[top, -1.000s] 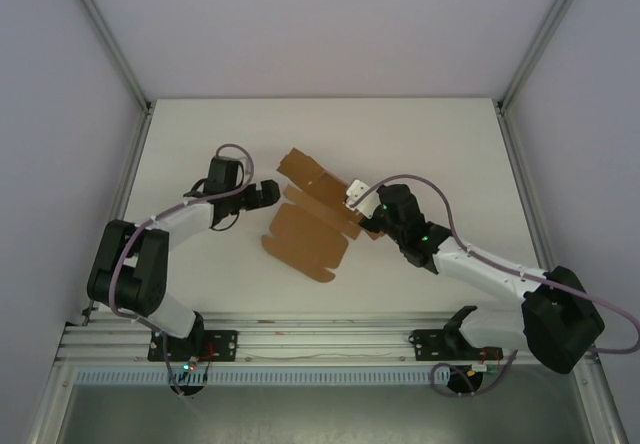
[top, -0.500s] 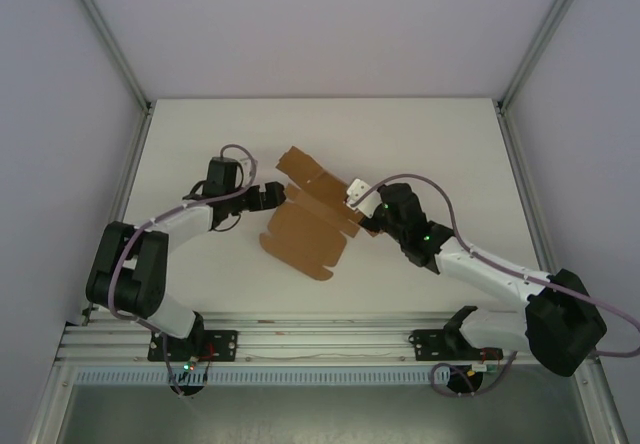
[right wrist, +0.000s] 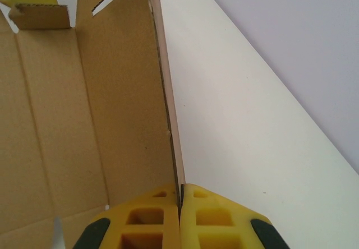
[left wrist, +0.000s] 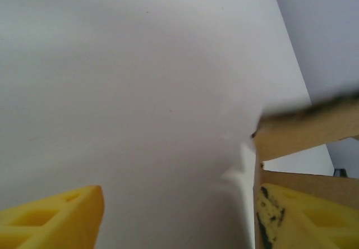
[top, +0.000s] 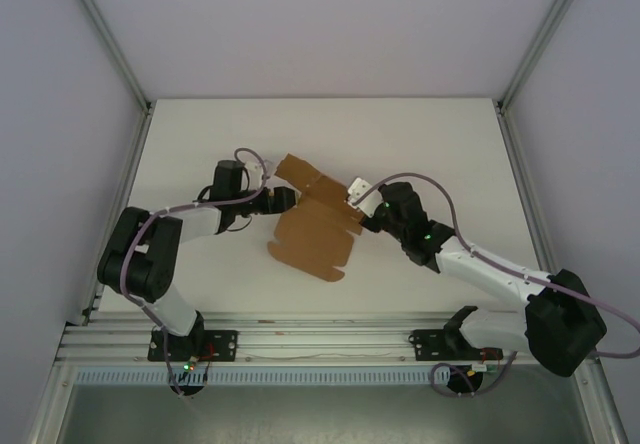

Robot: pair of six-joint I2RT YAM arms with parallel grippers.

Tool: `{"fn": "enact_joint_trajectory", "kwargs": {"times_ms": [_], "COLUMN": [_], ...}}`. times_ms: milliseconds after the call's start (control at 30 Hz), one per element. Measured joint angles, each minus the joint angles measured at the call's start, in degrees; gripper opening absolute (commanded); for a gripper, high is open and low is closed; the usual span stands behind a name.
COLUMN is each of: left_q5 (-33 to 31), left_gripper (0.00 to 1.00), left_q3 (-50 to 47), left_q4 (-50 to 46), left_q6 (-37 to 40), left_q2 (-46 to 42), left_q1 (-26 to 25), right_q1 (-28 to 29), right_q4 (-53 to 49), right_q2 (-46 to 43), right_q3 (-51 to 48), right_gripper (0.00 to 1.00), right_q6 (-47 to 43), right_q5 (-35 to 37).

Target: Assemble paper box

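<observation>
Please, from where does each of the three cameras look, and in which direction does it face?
Top external: above and behind the bases, facing down at the table, the paper box, the left arm and the right arm.
Left wrist: on the left arm, facing low across the table past the open left gripper to the box's edge.
Right wrist: on the right arm, facing along a box panel that the right gripper pinches.
Shared: both wrist views show the paper box.
</observation>
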Motion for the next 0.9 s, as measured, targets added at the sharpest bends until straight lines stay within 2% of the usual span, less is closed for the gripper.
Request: {"fn": "enact_joint_trajectory", "kwargs": {"times_ms": [433,900], "left_q5": [2.91,0.09], "left_gripper": [0.67,0.71], "left_q3": [-0.17,0.83], "left_q4": [8.5,2.71], "left_q6": [-7.5,-8.02], "left_q2": [4.07,1.09], "left_q1": [-1.22,-1.49], "right_q1": [-0.68,-0.74], "right_q4": [1.05,0.79], "right_q2": [1.36,-0.46], "right_q3": [0.0,0.0], "right_gripper": [0.0,0.0], "right_q6": [0.22,0.2], "right_q5": [1.97,1.92]}}
